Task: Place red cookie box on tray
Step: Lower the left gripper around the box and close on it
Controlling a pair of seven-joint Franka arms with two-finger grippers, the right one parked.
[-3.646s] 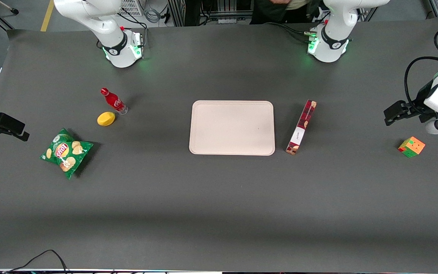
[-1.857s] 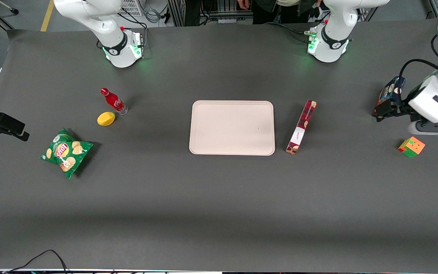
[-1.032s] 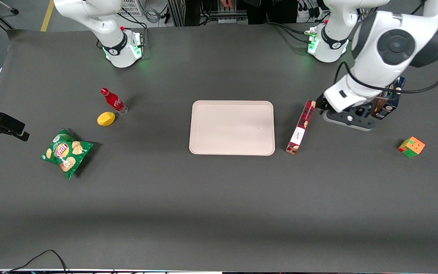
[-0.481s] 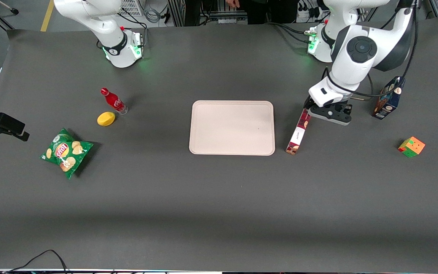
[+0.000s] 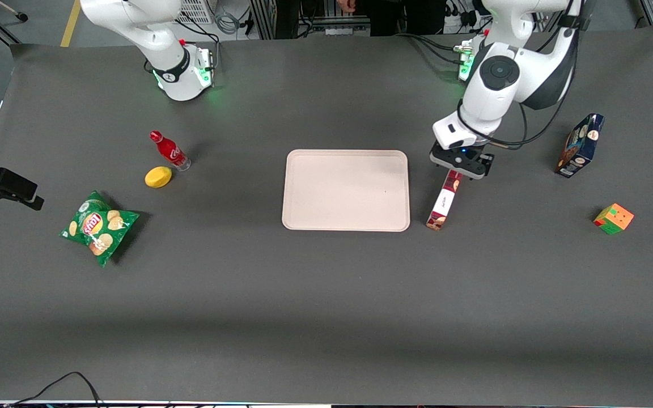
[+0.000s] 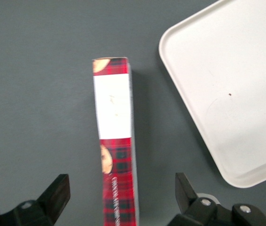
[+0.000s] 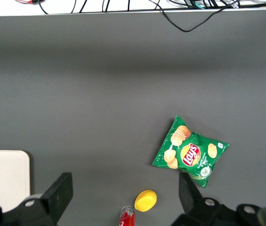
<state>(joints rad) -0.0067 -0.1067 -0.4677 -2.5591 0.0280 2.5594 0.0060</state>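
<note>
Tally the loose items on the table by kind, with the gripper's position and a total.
Boxes: 2, red cookie box, blue box
Tray: 1
Bottle: 1
Lemon: 1
Chip bag: 1
Puzzle cube: 1
Gripper: open, over red cookie box
Total: 7

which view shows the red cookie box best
The left wrist view: the red cookie box runs lengthwise between the open gripper fingers, beside the tray. The front view has the arm covering one end. The right wrist view misses it.
</note>
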